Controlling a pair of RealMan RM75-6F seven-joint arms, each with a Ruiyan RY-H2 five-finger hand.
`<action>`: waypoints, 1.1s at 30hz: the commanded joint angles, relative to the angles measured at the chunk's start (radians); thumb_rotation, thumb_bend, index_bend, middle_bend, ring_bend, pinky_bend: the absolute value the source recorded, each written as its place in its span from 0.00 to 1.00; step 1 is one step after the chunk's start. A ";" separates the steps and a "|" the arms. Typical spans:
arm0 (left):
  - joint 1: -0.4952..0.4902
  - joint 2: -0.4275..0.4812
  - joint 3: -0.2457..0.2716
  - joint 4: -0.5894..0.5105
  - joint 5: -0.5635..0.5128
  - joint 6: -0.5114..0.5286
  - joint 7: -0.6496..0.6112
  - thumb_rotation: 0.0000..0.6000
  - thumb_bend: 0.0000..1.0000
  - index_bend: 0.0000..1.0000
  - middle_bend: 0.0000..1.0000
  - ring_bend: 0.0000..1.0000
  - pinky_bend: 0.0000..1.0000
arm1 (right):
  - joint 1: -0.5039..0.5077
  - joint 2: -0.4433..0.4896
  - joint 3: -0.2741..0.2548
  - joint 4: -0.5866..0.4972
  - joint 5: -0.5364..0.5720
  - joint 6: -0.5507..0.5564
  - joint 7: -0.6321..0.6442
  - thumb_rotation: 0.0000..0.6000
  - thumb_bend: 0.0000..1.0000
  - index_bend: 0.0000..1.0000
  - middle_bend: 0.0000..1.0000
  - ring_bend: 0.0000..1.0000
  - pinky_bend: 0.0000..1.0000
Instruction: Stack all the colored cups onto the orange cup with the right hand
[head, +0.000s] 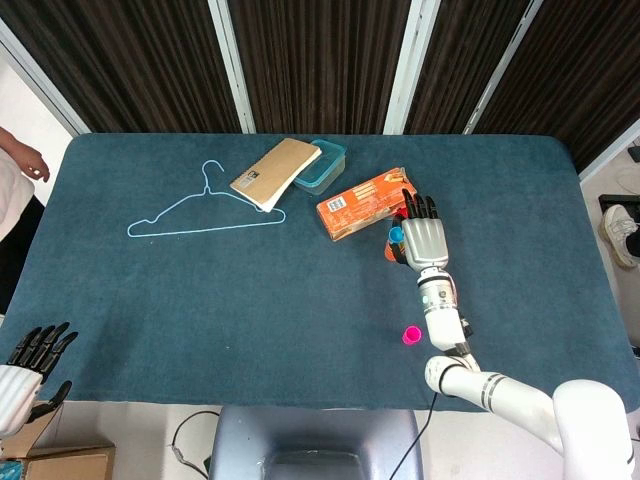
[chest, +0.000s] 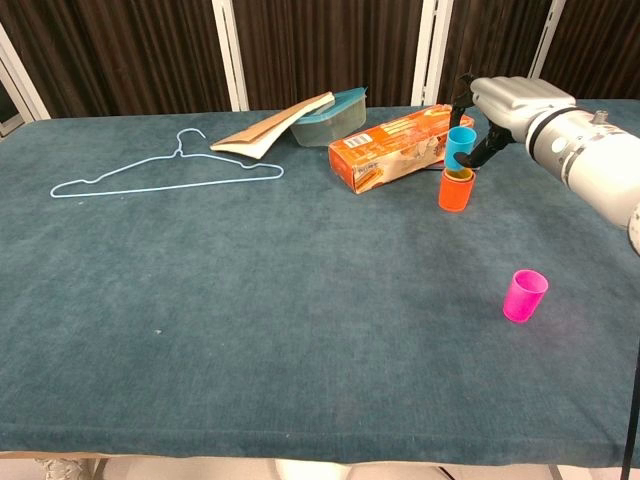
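My right hand (chest: 507, 103) holds the blue cup (chest: 460, 146) upright directly over the orange cup (chest: 455, 190), the blue cup's base at the orange cup's mouth. In the head view the right hand (head: 424, 241) covers most of the orange cup (head: 388, 253), with the blue cup (head: 396, 235) showing at its left side. The pink cup (chest: 525, 295) stands alone nearer the front edge, also seen as the pink cup (head: 411, 335) beside my right forearm. My left hand (head: 27, 362) hangs off the table's front left corner, fingers apart, holding nothing.
An orange box (chest: 400, 148) lies just behind the orange cup. Further back are a brown book (chest: 270, 126) leaning on a teal container (chest: 338, 112). A light blue hanger (chest: 165, 170) lies at the left. A person's arm (head: 20, 160) shows at the left edge.
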 joint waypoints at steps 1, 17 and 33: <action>0.000 0.000 0.000 0.001 -0.001 0.000 -0.002 1.00 0.39 0.00 0.00 0.00 0.08 | 0.003 -0.008 -0.005 0.012 0.005 -0.003 -0.004 1.00 0.49 0.61 0.05 0.00 0.09; 0.001 -0.001 0.000 0.008 0.001 0.005 -0.011 1.00 0.39 0.00 0.00 0.00 0.08 | -0.126 0.206 -0.144 -0.380 -0.185 0.042 0.112 1.00 0.49 0.22 0.00 0.00 0.07; 0.006 -0.002 0.004 0.011 0.008 0.020 -0.011 1.00 0.39 0.00 0.00 0.00 0.08 | -0.284 0.413 -0.442 -0.594 -0.470 0.044 0.164 1.00 0.49 0.32 0.00 0.00 0.05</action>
